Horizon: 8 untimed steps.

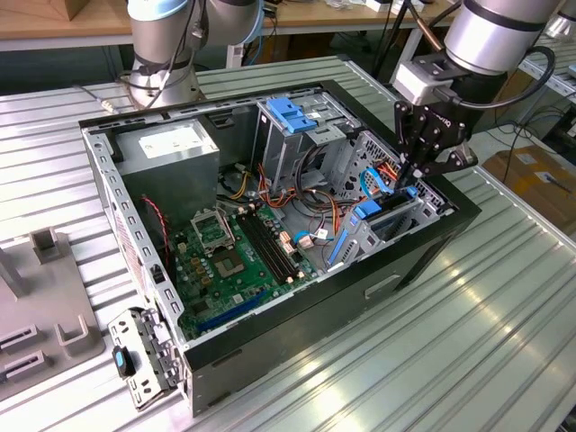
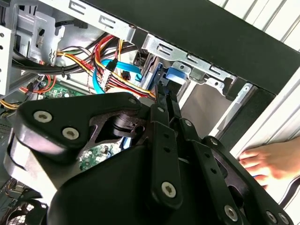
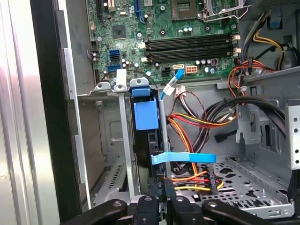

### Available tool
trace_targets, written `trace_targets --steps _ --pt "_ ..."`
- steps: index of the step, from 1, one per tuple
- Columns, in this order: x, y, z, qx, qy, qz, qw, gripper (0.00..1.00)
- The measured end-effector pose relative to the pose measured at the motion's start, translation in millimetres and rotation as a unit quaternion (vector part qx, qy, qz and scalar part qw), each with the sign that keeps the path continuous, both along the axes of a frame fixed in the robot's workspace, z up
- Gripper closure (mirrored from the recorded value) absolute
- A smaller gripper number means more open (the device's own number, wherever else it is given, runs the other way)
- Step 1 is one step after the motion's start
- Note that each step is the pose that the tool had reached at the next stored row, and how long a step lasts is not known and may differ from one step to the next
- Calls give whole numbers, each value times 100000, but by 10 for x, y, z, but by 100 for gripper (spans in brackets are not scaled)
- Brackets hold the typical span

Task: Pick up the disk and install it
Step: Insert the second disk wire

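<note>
You are looking at an open computer case (image 1: 270, 297) lying on its side on a ribbed metal worktop (image 1: 468, 342), with the robot arm reaching down over the case's corner at the exterior view's right. The disk (image 3: 144, 117) stands on edge in the drive bay (image 3: 105, 140) there, its long axis running straight down into the bay. Your hand (image 1: 412, 175) sits directly above it, fingers slightly open above the disk's top edge.

The arm (image 1: 490, 31) is silver-grey and tubular, with a black cable looping beside it. Above the fingers (image 3: 159, 194) sits a light grey block. The black gripper (image 1: 421, 164) has flat linkage plates joined by silver screws.
</note>
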<state>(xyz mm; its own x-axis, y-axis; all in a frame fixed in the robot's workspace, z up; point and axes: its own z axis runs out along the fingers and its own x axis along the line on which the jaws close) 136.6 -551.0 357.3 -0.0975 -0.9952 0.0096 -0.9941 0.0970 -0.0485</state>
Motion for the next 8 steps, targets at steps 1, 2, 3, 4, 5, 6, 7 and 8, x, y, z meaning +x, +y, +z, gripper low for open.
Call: trace_targets --steps 1,2,3,4,5,6,7,8 --pt "0 1 -4 -8 -2 111 100000 84" --pt "-1 1 -4 -7 0 111 100000 84" --pt "-1 1 -3 -10 0 113 100000 84" --pt "-1 1 -4 -3 0 119 100000 84" --pt "0 6 -6 -21 0 551 99998 84" --pt "0 8 -6 -76 0 1066 99994 84" --pt "-1 9 -8 -216 2 1486 99989 84" --pt "-1 8 -14 -476 30 2062 99978 84"
